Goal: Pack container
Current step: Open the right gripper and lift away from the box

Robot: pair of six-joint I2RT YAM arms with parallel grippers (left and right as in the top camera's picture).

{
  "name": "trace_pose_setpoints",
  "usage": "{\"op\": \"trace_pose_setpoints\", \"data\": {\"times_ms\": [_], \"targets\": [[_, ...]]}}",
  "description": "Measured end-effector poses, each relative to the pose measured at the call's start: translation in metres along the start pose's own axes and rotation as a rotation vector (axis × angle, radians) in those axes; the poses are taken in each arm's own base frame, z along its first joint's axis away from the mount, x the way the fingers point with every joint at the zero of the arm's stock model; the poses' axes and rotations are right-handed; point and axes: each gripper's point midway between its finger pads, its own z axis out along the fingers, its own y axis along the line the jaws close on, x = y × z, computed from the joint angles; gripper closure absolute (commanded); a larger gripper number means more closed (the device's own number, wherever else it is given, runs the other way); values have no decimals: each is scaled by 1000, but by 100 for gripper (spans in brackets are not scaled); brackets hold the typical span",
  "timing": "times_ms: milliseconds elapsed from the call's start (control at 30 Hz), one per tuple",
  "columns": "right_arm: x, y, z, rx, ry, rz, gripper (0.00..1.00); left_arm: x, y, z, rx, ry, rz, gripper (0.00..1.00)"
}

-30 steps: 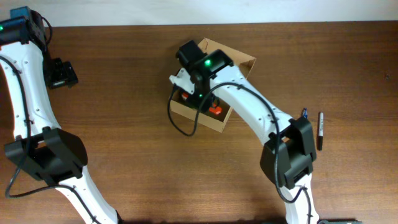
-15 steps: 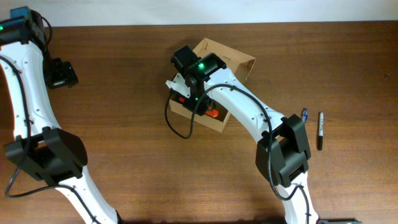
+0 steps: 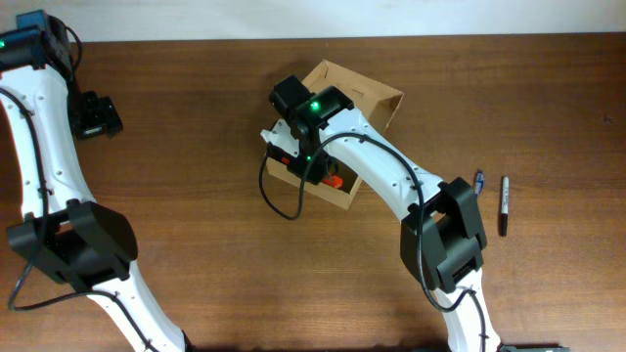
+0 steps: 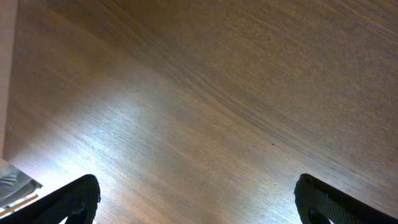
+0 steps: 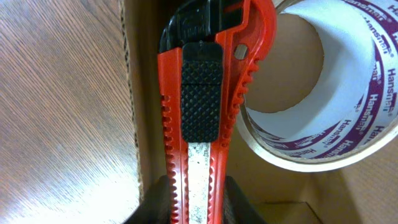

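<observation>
From above, the tan rectangular cardboard box (image 3: 370, 90) sits centrally, the right gripper (image 3: 296, 156) down inside it, the left gripper (image 3: 98, 115) well apart. Left wrist: jaws spread wide. Right wrist: a red plastic utility knife (image 5: 205, 106) lies between close jaws beside a clear tape roll (image 5: 311, 93); pinched or not, I cannot tell. Leaning on the roll, it could block the lid.

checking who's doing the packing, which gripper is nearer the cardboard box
Right. The right gripper is directly over the cardboard box; the left gripper is far away, above the bare table.
</observation>
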Motion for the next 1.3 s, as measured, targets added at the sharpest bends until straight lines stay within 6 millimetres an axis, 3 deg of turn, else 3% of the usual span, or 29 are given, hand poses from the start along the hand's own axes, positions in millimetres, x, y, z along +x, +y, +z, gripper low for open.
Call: {"op": "trace_pose_setpoints", "data": {"times_ms": [333,733,833,933,1033,1167,1300], "targets": [[0,0,2,-1,5,-1,64,0,0,0,0,0,0,0],[-1,-7,1,37,3,15,66,0,0,0,0,0,0,0],[-3,-12,-9,62,5,49,62,0,0,0,0,0,0,0],[-18,-22,-46,103,-57,95,54,0,0,0,0,0,0,0],[-34,-34,-112,170,-175,163,53,0,0,0,0,0,0,0],[-28,-47,-192,293,-303,263,52,0,0,0,0,0,0,0],[-5,-50,-249,389,-386,331,52,0,0,0,0,0,0,0]]}}
